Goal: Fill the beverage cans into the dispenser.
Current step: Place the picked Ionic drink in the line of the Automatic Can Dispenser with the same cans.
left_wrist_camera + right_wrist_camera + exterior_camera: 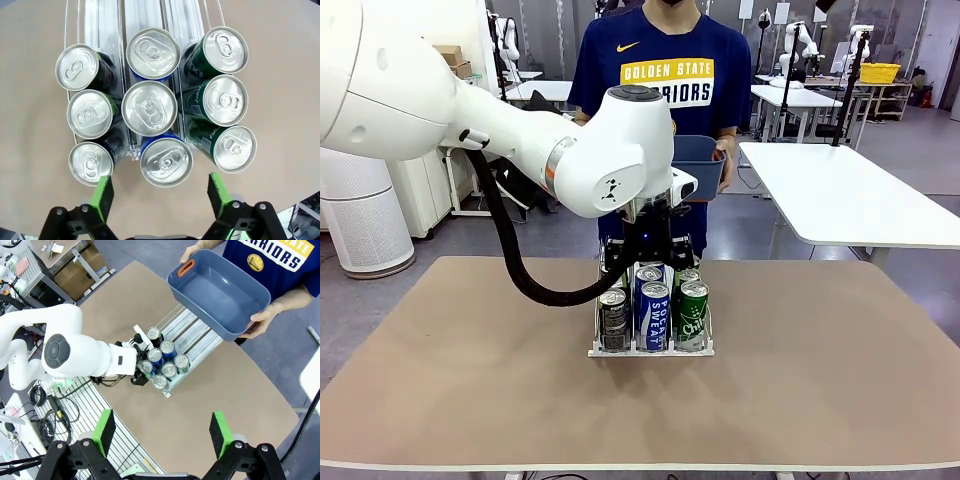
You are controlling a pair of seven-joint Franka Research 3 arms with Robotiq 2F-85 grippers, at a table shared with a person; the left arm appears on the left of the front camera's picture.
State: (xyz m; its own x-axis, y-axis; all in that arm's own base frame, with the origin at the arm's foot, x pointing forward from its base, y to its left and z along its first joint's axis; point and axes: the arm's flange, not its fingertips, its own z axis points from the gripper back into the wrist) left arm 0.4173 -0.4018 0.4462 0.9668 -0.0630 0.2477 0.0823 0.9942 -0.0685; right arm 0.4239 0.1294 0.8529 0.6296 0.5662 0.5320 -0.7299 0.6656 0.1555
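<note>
Aluminium cans: nine slim beverage cans (150,107) stand upright in the dispenser, silver tops up, three to a lane.
Can colours: black in one outer lane (614,319), blue with white "Pocari Sweat" lettering in the middle (654,315), green in the other outer lane (693,314).
Packing: in the left wrist view the cans in each lane sit close, one behind the next; the nearest blue can (166,161) lies closest to the camera.
Dispenser: clear-and-white rack (651,348) with thin upright dividers, on the tan table (820,380) near its middle, low lip toward the robot's side. In the right wrist view its empty rear lanes (192,335) run back toward the person.
Left gripper: hangs (159,194) straight above the filled end of the rack, fingers pointing down. Jaws spread wide, nothing between the green pads (103,194); both pads clear of the can tops.
Left arm: comes in from the robot's left, its white wrist (620,150) over the rack, black cable looping through the air to the gripper.
Right gripper: high above the table (162,436), well apart from the rack. Jaws apart, holding nothing.
Person: stands at the far side in a dark blue shirt (665,70), both hands holding a dark blue tub (217,295) above the rack's rear end; the tub's inside looks empty.
</note>
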